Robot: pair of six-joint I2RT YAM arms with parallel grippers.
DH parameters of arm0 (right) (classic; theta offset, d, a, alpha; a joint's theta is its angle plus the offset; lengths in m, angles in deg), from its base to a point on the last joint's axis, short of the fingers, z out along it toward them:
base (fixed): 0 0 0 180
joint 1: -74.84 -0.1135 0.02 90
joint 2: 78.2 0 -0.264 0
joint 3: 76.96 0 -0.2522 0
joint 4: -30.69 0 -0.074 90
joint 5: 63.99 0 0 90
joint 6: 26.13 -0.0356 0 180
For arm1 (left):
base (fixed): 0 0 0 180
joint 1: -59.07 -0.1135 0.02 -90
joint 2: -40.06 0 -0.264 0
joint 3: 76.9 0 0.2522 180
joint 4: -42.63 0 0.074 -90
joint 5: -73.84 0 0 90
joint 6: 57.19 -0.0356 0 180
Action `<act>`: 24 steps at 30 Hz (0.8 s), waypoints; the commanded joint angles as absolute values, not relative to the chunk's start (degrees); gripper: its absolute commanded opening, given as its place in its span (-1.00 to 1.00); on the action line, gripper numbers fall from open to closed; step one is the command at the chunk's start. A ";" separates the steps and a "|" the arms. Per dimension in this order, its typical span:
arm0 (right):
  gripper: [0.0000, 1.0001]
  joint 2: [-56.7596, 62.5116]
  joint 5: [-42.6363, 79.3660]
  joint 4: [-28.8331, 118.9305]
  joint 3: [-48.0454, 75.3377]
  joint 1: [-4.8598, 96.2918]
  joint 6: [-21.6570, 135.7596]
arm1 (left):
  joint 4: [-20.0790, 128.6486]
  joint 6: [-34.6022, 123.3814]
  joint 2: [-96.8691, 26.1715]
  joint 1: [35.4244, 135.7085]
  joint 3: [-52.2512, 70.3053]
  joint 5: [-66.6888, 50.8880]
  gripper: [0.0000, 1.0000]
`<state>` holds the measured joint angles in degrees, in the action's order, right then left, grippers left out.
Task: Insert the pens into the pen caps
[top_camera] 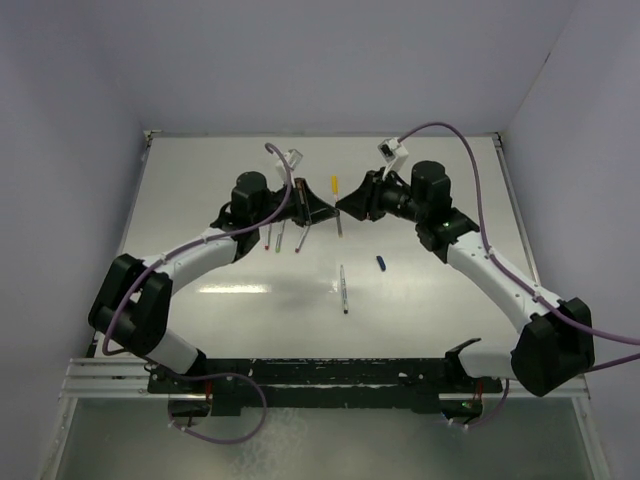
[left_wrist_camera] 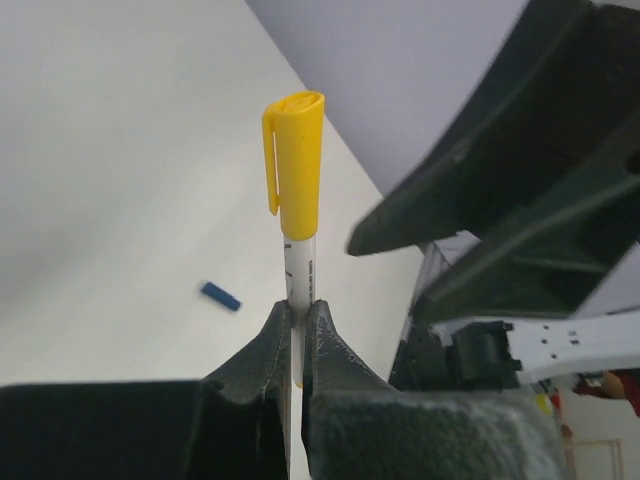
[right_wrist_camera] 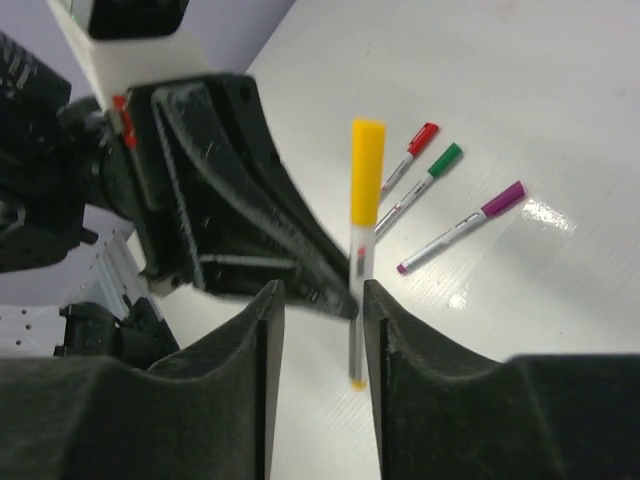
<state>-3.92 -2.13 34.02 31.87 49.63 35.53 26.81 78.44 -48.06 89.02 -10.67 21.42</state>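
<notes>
The white desk (top_camera: 430, 330) has the two arms meeting over its far middle, and the work happens there. The left gripper (left_wrist_camera: 300, 318) is pinched tight on the barrel of the yellow pen (right_wrist_camera: 356, 340), holding it raised off the desk. The right gripper (right_wrist_camera: 322, 292) stands with its jaws parted to either side of that barrel and appears to grip nothing, though one finger sits very close to the pen. The yellow cap (left_wrist_camera: 298, 160) is already on the pen's end; whether it is pressed fully home cannot be told, so a short push along the pen's own line would make sure. The right gripper should then back straight out towards the right edge, so its near finger does not knock the barrel askew. Three capped pens (right_wrist_camera: 415, 190), red, green and purple, lie side by side left of the far middle, and a spot just beside them suits the yellow one. A bare pen (top_camera: 343, 290) lies at the desk's centre, with the blue cap (top_camera: 381, 263) near it on the right-edge side; both are best avoided. The near half, towards both near corners, looks open.
</notes>
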 commanded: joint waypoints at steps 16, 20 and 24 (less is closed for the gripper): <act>-0.01 -12.65 24.10 48.62 24.22 48.61 39.04 | 75.40 52.55 -67.31 92.88 14.66 -6.57 -1.00; -0.01 -14.06 25.82 49.06 27.26 48.65 38.03 | 77.80 52.45 -72.06 93.42 19.18 -9.78 -1.00; -0.01 -14.58 26.78 50.14 28.14 48.65 37.80 | 79.95 52.93 -75.15 93.43 22.42 -12.25 -0.96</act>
<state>-12.75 23.61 49.34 27.92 48.60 38.13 76.16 54.22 -73.30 94.01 17.94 -7.30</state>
